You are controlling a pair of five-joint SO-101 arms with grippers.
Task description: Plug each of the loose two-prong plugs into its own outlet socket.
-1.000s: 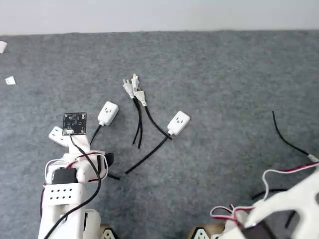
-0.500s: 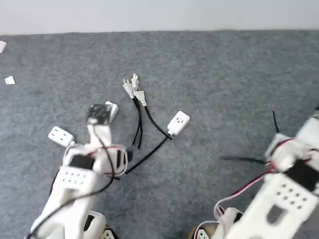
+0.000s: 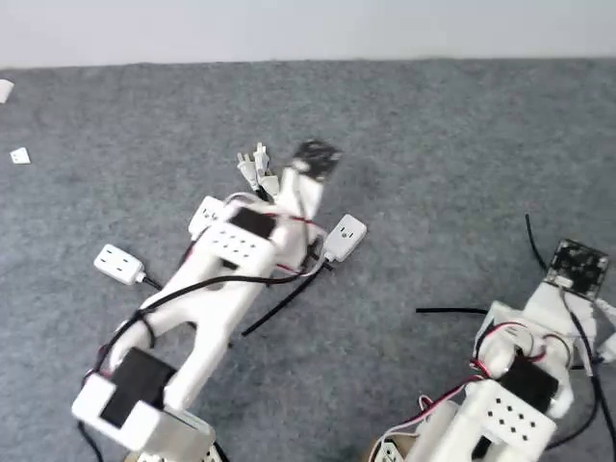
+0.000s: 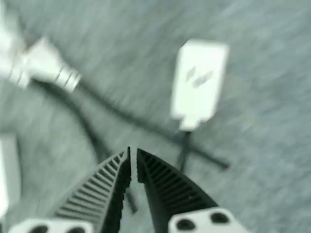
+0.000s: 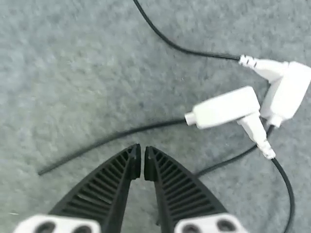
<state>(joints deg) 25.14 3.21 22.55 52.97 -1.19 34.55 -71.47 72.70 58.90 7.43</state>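
My left arm (image 3: 221, 279) has swung a long way. A second ago it sat over the near-left of the tabletop (image 3: 433, 144) beside the left socket (image 3: 117, 262). Now it stretches diagonally toward the middle, its wrist just right of the loose plugs (image 3: 252, 169). It lies across part of the middle socket (image 3: 204, 214) and over the plugs' black cords, and the right socket (image 3: 345, 238) is just beside it on the right. My left jaws are closed to a thin slit and hold nothing. Beyond their tips lie a white socket (image 4: 200, 77) with its cord and one plug (image 4: 46, 65), neither of them touched.

The three sockets and the plugs lie where they did a second ago. The plugs are far of centre, none of them in a socket.

My right arm (image 3: 520, 385) has changed too. It was high at the near-right edge, and now its wrist sits lower over the right side. My right jaws are likewise all but closed and empty, hanging above a black cable (image 5: 107, 141), with two white cord ends (image 5: 224, 108) side by side nearby. A loose cable end (image 3: 450, 310) now lies left of that arm, where the tabletop was bare a second ago.
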